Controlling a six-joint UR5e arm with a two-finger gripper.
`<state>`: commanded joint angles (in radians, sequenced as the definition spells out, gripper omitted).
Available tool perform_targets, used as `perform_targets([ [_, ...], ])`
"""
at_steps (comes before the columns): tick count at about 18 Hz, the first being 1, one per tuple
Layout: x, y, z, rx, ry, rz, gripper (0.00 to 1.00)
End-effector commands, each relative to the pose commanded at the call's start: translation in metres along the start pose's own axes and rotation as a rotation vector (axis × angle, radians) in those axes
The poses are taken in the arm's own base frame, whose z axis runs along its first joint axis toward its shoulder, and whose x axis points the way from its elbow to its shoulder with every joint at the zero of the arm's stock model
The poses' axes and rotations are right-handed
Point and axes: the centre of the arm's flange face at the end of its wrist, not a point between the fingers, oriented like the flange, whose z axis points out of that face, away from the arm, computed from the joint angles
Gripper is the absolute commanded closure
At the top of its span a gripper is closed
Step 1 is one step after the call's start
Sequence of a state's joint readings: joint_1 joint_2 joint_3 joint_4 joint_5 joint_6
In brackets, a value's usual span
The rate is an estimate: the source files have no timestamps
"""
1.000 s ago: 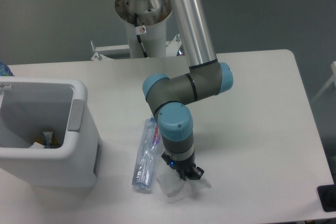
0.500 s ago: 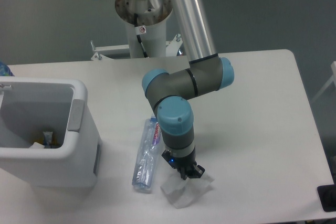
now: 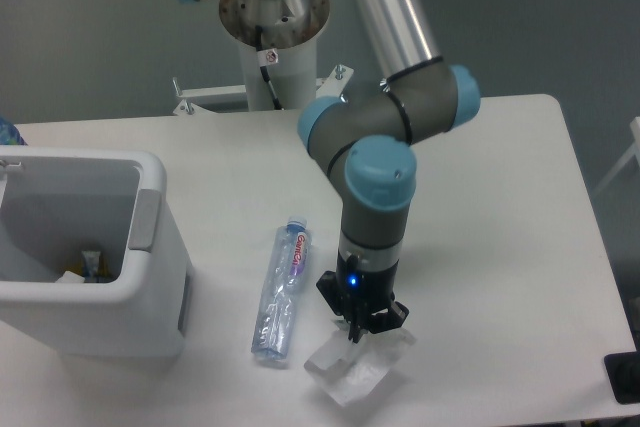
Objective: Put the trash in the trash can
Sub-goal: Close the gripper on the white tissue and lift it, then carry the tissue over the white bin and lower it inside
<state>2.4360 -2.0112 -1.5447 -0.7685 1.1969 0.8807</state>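
One gripper (image 3: 357, 330) pinching one crumpled wrapper (image 3: 350, 371) at the table's (image 3: 500, 227) near edge; one crushed bottle (image 3: 280, 290) lying between it and one trash can (image 3: 90, 257).

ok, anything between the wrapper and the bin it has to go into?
Only the bottle: it lies on the table between the wrapper and the trash can, near the can's right wall. The gripper is at the wrapper's top edge, so a lifted carry would likely pass over the flat-lying bottle. The can's opening shows no lid.
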Motion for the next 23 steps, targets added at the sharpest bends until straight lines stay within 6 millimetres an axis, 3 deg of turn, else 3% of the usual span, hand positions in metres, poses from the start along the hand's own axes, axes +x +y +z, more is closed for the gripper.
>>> perform_targets([
  [4,0.015,-0.026,-0.049,0.152,0.044,-0.047,1.0],
  [8,0.034,-0.053,-0.11,0.325,0.112,-0.099,1.0],
  [13,0.072,-0.075,-0.158,0.449,0.187,-0.069,1.0],
  [19,0.13,-0.082,-0.164,0.444,0.24,-0.055,1.0],
  [21,0.151,-0.085,-0.154,0.431,0.275,-0.046,0.99],
  [23,0.175,-0.094,-0.148,0.426,0.307,-0.016,0.82],
])
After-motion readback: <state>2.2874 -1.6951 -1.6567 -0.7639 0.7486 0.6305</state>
